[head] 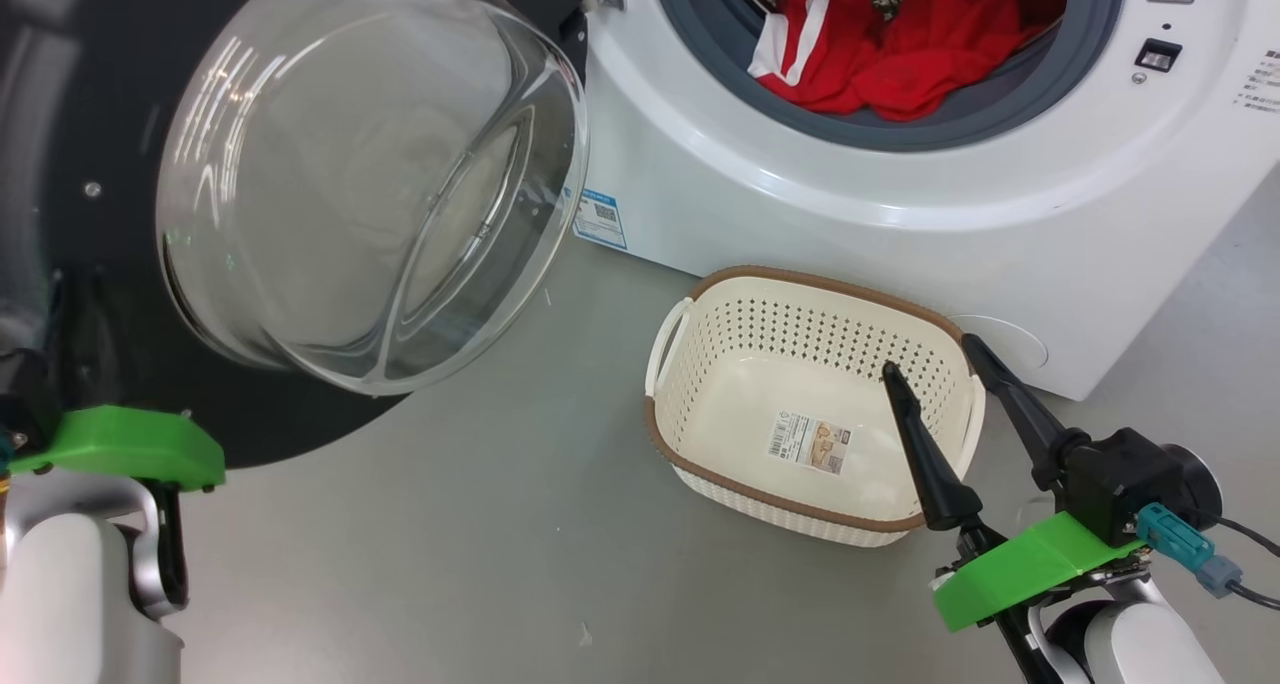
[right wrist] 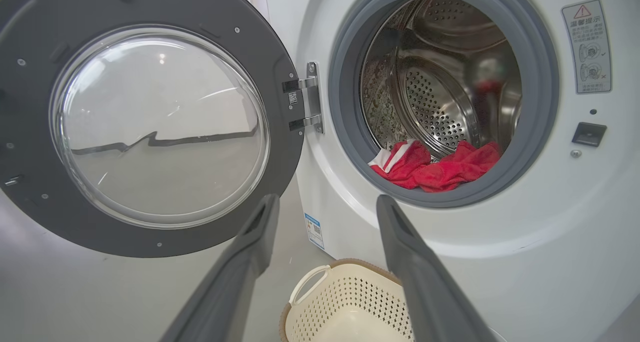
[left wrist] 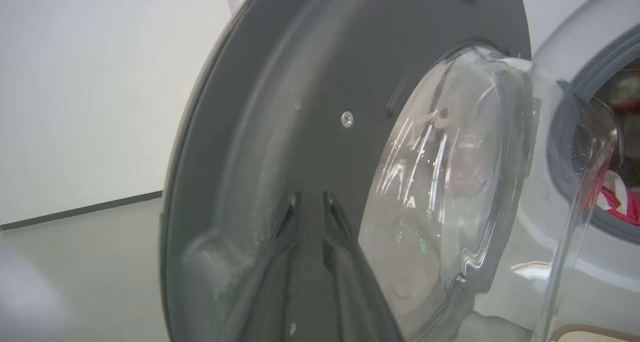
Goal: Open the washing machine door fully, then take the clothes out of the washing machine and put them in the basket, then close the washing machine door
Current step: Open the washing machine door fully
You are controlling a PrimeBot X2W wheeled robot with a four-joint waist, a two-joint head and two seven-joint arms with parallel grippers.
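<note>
Here, open door (left wrist: 280, 82) crowds left tool (left wrist: 311, 199), grip unclear; right tool (head: 929, 356) open above basket (head: 800, 334).

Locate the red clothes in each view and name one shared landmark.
Head view: clothes at top, right of centre, in the washing machine mouth.
Left wrist view: clothes at the right edge.
Right wrist view: clothes right of centre, low in the drum.
Shared landmark: the door's glass window.
</note>
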